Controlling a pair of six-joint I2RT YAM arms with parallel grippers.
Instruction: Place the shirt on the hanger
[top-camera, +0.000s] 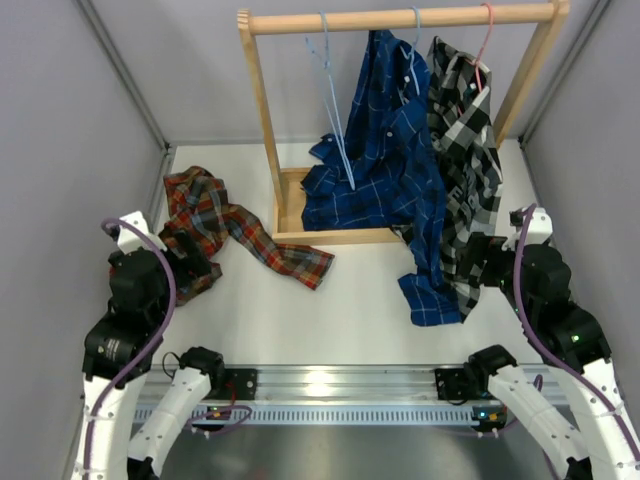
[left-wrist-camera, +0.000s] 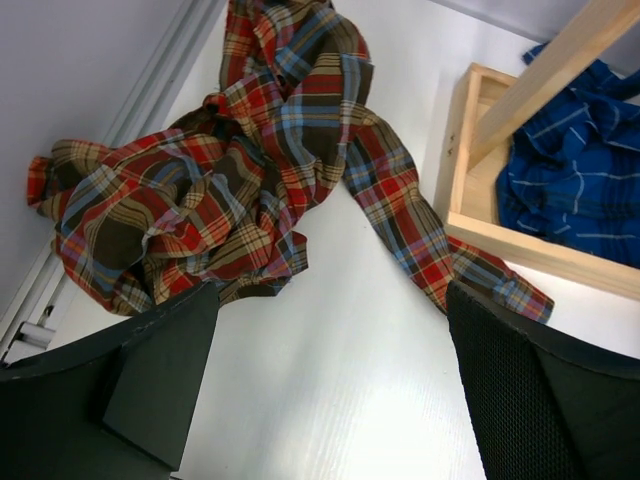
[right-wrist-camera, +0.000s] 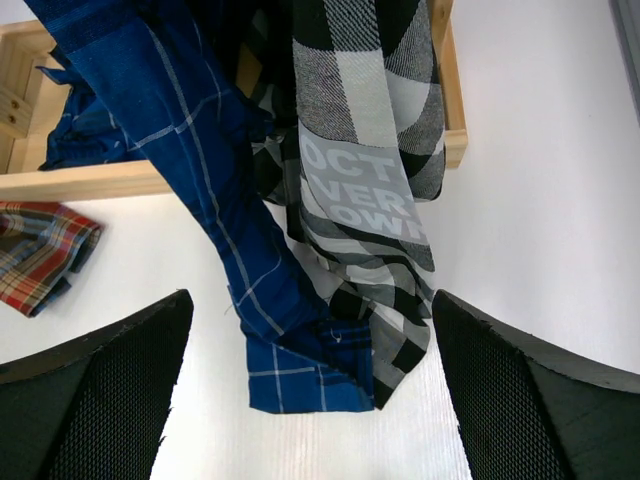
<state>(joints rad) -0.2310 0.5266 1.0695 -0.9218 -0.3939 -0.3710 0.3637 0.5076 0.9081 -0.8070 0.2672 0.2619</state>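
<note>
The red-orange plaid shirt (top-camera: 212, 212) lies crumpled on the white table at the left, one sleeve trailing right toward the rack's base. In the left wrist view the shirt (left-wrist-camera: 230, 180) fills the upper left, just beyond the open left gripper (left-wrist-camera: 330, 330), which has only bare table between its fingers. The light-blue wire hanger (top-camera: 335, 110) hangs empty from the wooden rail, left of the navy shirt. My left gripper (top-camera: 193, 265) hovers well above the shirt's near edge. The right gripper (top-camera: 482, 268) is open by the hanging shirts' hems; its wrist view shows the right gripper (right-wrist-camera: 310, 330) holding nothing.
A wooden rack (top-camera: 262, 120) stands at the back centre with a tray-like base (left-wrist-camera: 470, 150). A navy plaid shirt (top-camera: 385, 140) and a black-and-white plaid shirt (top-camera: 462, 130) hang from it, the latter on a pink hanger (top-camera: 485, 40). Grey walls close both sides.
</note>
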